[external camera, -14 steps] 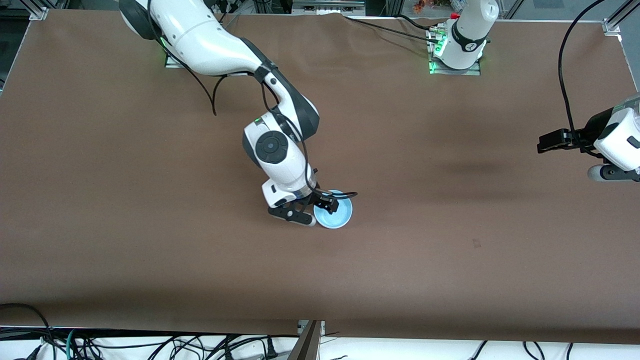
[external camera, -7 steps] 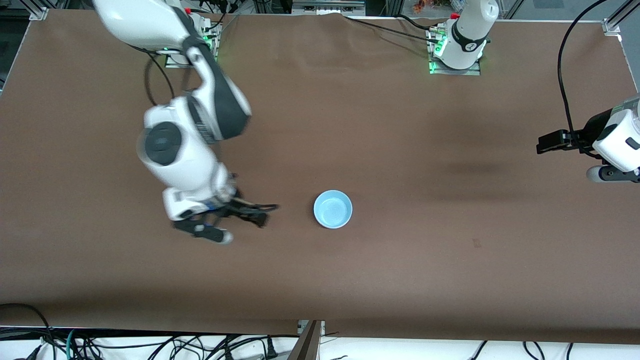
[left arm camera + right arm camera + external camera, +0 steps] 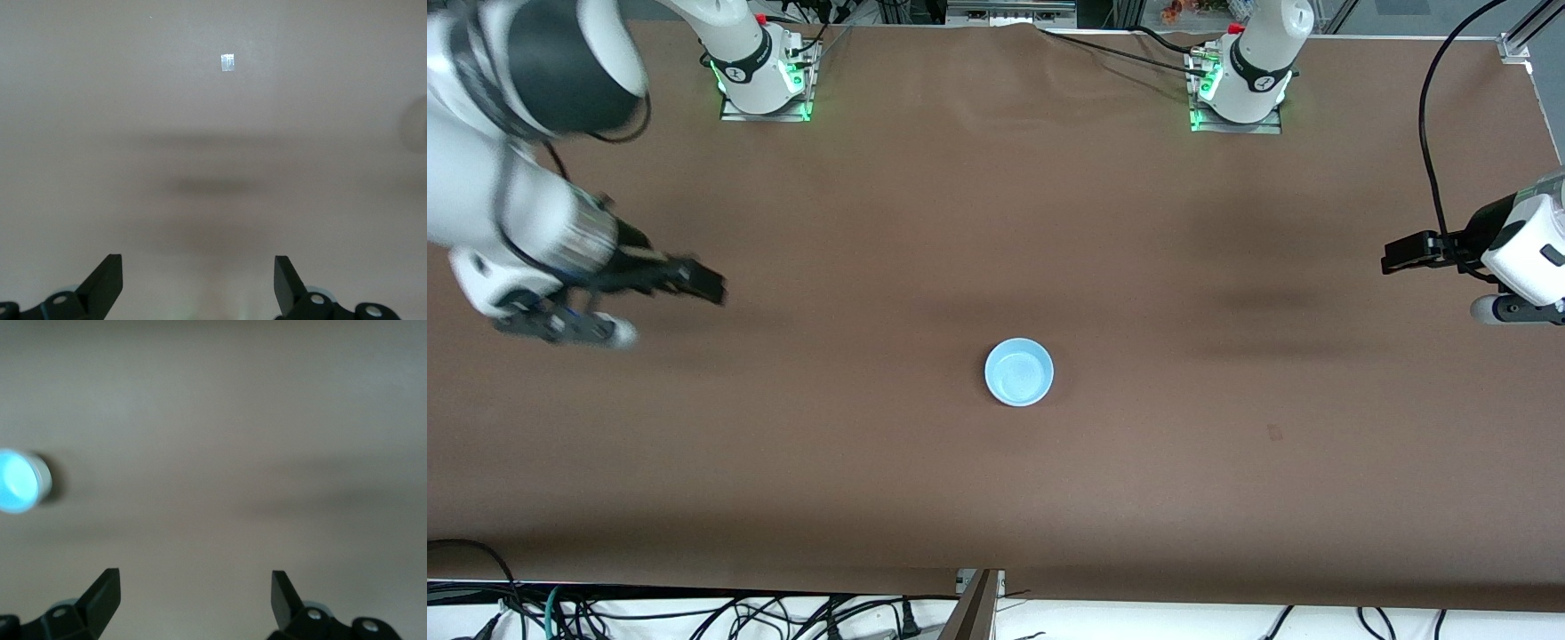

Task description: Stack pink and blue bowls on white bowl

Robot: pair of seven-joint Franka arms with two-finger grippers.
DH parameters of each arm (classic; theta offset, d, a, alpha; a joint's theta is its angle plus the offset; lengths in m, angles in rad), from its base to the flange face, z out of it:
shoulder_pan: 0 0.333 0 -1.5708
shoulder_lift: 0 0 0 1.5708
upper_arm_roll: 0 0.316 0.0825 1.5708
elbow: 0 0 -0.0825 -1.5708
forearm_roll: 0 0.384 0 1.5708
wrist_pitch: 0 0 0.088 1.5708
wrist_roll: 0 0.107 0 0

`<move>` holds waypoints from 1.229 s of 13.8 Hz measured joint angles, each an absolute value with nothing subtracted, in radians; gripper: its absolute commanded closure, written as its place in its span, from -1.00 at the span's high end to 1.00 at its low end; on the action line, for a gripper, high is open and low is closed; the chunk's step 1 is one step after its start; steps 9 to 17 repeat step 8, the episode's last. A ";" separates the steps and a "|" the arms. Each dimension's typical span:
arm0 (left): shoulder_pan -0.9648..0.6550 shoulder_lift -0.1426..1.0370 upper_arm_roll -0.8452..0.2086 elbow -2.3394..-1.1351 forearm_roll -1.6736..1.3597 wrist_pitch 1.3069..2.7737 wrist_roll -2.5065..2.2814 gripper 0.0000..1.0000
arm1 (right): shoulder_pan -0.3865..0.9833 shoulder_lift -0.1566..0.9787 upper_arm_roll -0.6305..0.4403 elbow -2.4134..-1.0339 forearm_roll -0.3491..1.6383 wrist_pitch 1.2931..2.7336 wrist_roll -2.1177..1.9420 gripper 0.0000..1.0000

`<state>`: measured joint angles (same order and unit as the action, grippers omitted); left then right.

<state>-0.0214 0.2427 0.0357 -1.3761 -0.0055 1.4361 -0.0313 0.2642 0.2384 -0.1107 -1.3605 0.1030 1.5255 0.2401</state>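
A light blue bowl (image 3: 1019,372) sits upright in the middle of the brown table (image 3: 996,498). It also shows in the right wrist view (image 3: 17,482), with a pale edge at its side. No pink bowl or white bowl shows on its own; whether they lie under the blue bowl I cannot tell. My right gripper (image 3: 596,327) is open and empty over the right arm's end of the table, well away from the bowl; its jaws stand wide in the right wrist view (image 3: 195,597). My left gripper (image 3: 1498,308) waits open and empty over the left arm's end (image 3: 199,280).
A small pale mark (image 3: 1274,433) lies on the cloth between the bowl and the left arm's end; it also shows in the left wrist view (image 3: 227,62). Cables (image 3: 694,613) hang below the table's front edge.
My right gripper has left the blue bowl's rim and swung away toward the right arm's end of the table. The bowl has stayed in place. The left arm has not moved.
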 measured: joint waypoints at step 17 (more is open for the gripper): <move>-0.023 0.243 0.036 -1.376 -0.015 1.436 -0.031 1.00 | 0.264 0.044 -0.141 -1.567 0.044 1.517 0.050 1.00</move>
